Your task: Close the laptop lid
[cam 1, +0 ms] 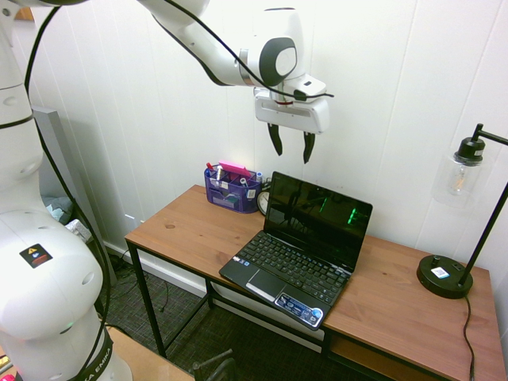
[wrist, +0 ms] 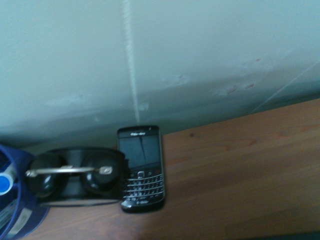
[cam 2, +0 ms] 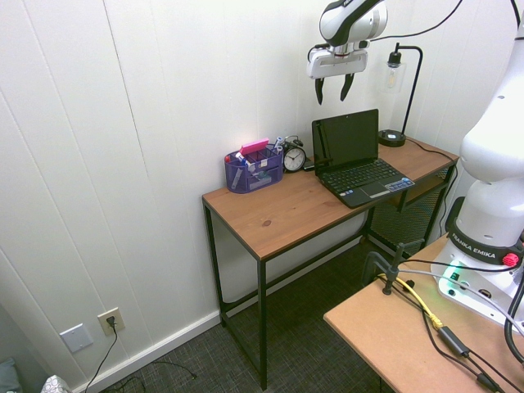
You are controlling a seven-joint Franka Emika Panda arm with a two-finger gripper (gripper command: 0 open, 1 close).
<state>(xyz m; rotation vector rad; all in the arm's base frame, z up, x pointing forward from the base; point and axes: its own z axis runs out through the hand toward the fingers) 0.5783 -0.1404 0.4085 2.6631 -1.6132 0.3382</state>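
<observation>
1. Below the hand (cam 1: pixel 292 148), a small black laptop (cam 1: pixel 298 262) sits open on the wooden tabletop (cam 1: pixel 190 230), keyboard facing the room.
2. Its lid, the laptop lid (cam 1: pixel 317 220), stands raised and tilted slightly back toward the white panelled wall (cam 1: pixel 159 103); the glossy dark screen shows green reflections.
3. The hand hangs in the air above the lid's top edge, well clear of it, pointing almost straight down.
4. Its two dark fingers (cam 1: pixel 275 138) are spread apart and grasp nothing; the hand is released.
5. In the second exterior view the hand (cam 2: pixel 334 88) sits above the lid (cam 2: pixel 348 135), close to the wall.
6. Off to one side of the hand, near the wall, a purple mesh organizer (cam 1: pixel 232 189) holds pens and a pink item.
7. Between that organizer and the laptop stands a small alarm clock (cam 2: pixel 294 155) with a white face.
8. On the far side of the laptop from the organizer, a black desk lamp (cam 1: pixel 456 230) with a round base and a clear glass shade stands on the tabletop.
9. The wrist view shows a black keypad phone (wrist: pixel 141 167) lying flat on the wood by the wall, just beside the clock's twin bells (wrist: pixel 75 175), with the blue edge of the organizer (wrist: pixel 12 200) at the frame's corner.
</observation>
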